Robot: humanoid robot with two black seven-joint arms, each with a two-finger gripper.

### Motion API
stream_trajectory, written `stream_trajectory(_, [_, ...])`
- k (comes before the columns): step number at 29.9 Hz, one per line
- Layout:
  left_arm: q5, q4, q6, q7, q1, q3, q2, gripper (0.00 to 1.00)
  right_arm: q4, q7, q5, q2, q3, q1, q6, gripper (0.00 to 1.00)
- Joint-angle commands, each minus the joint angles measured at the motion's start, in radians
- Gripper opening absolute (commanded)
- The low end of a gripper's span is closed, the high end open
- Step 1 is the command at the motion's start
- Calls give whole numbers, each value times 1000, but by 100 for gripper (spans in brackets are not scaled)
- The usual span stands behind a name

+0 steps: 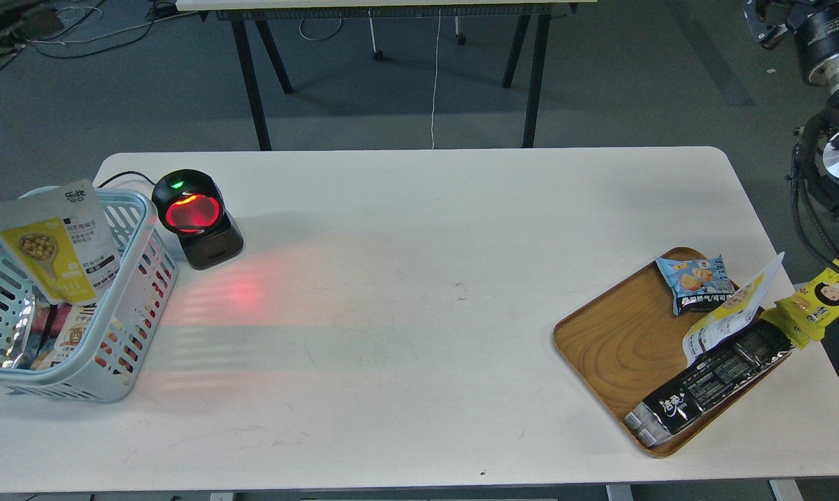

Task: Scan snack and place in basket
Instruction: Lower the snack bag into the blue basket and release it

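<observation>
The snack (51, 243), a pouch with a yellow lower part and a pale top, stands tilted inside the light blue basket (145, 209) at the table's left edge. It leans on other packets and nothing holds it. My left gripper is blurred at the top left corner. My right gripper (764, 24) is high at the top right corner, off the table and partly cut off by the frame. Its fingers cannot be told apart. A second yellow and white pouch (729, 316) lies on the wooden tray (621, 341).
A black scanner (197, 216) with a glowing red window stands right of the basket. The tray at the right holds a small blue packet (698, 282) and a long black packet (712, 383). A yellow packet (819, 303) lies at the table's right edge.
</observation>
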Motion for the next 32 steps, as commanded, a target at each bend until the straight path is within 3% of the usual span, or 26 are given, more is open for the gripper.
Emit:
stream_trajectory(1, [-291, 196, 0, 0, -6, -14, -169, 99, 5, 0, 1, -10, 9, -7, 5, 98])
stream_trajectory(4, [-493, 319, 0, 0, -10, -44, -292, 99, 6, 0, 1, -4, 19, -18, 15, 98])
stream_trajectory(9, [-702, 388, 0, 8, -10, -119, -413, 99, 2, 0, 6, 5, 22, -30, 53, 98])
stream_trajectory(13, [-854, 440, 0, 145, -1, -205, -511, 99, -4, 0, 12, 11, 42, -35, 56, 99])
stream_trajectory(16, [-960, 496, 0, 212, 0, -242, -572, 99, -9, 0, 12, 33, 77, -53, 59, 99])
stream_trajectory(18, [-1017, 520, 0, 231, 3, -250, -612, 99, -15, 0, 12, 44, 82, -56, 62, 99])
stream_trajectory(21, [-1103, 527, 0, 232, 16, -253, -657, 99, -44, -7, 10, 65, 82, -58, 96, 99])
stream_trajectory(26, [-1245, 520, 0, 231, 52, -258, -666, 99, -144, -62, 10, 137, 85, -50, 105, 99])
stream_trajectory(32, [-1258, 516, 0, 231, 66, -288, -662, 99, -168, -64, 7, 168, 92, -49, 144, 99])
